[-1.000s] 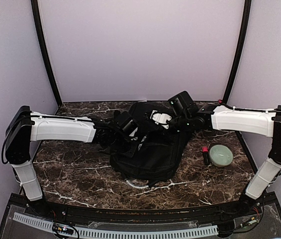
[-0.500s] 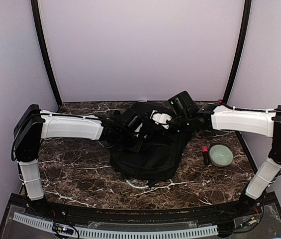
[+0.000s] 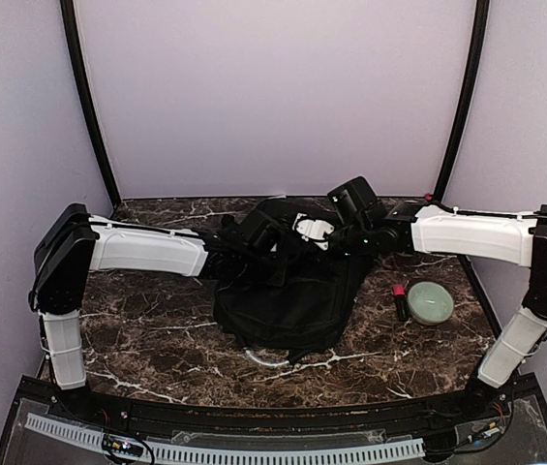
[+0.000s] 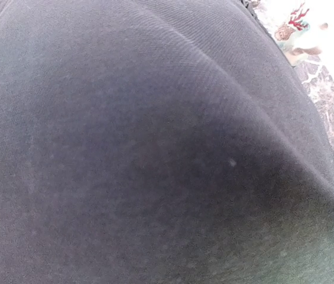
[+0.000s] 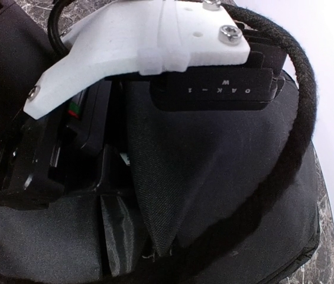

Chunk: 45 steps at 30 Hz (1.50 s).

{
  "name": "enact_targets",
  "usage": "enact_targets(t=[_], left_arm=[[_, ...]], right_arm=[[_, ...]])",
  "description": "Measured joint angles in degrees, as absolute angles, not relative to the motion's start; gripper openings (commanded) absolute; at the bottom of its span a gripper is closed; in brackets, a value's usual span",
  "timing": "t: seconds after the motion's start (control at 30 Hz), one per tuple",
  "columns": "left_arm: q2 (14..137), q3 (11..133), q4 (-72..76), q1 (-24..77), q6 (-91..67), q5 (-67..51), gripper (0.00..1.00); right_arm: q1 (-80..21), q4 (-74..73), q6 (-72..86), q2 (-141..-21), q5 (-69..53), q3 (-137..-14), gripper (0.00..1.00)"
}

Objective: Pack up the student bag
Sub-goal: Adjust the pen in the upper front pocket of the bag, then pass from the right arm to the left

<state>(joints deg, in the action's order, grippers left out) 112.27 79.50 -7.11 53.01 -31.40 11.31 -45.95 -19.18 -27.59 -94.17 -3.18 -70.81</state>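
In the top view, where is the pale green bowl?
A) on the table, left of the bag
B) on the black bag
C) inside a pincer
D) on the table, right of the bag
D: the bowl stands on the table, apart from the bag, on its right side.

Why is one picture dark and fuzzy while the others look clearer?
Left wrist view: the lens is close to the student bag, so black fabric fills it, dim and soft. Top view: evenly lit, sharp. Right wrist view: the white bracket glares.
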Motion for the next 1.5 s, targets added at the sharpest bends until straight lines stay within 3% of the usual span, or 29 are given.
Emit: enact_targets(t=[0.2, 0.47, 0.63, 0.9, 1.13, 1.5], left_arm=[[109.4, 76.9, -7.9, 53.8, -33.3, 9.9, 0.43], [91.4, 73.3, -19.5, 57.4, -36.6, 7.4, 0.45], [87.1, 73.4, -20.1, 57.6, -21.9, 9.0, 0.46], [96.2, 73.2, -15.7, 57.3, 8.6, 9.1, 0.47], [99.5, 72.1, -6.0, 56.0, 19.1, 12.6, 0.46], [95.9, 59.9, 8.9, 56.2, 30.3, 10.7, 0.47]], right_arm=[[-46.0, -19.2, -27.6, -94.2, -3.2, -70.8, 0.0], [-45.7, -19.4, -27.8, -94.2, -3.4, -70.8, 0.0], [-45.6, -19.3, -27.8, -94.2, -3.4, -70.8, 0.0], [-44.9, -19.9, -27.4, -94.3, -4.7, -70.5, 0.0], [-43.2, -20.6, -26.1, -94.3, -5.5, -70.2, 0.0], [-43.1, -20.2, -26.9, -94.3, -7.2, -70.1, 0.0]])
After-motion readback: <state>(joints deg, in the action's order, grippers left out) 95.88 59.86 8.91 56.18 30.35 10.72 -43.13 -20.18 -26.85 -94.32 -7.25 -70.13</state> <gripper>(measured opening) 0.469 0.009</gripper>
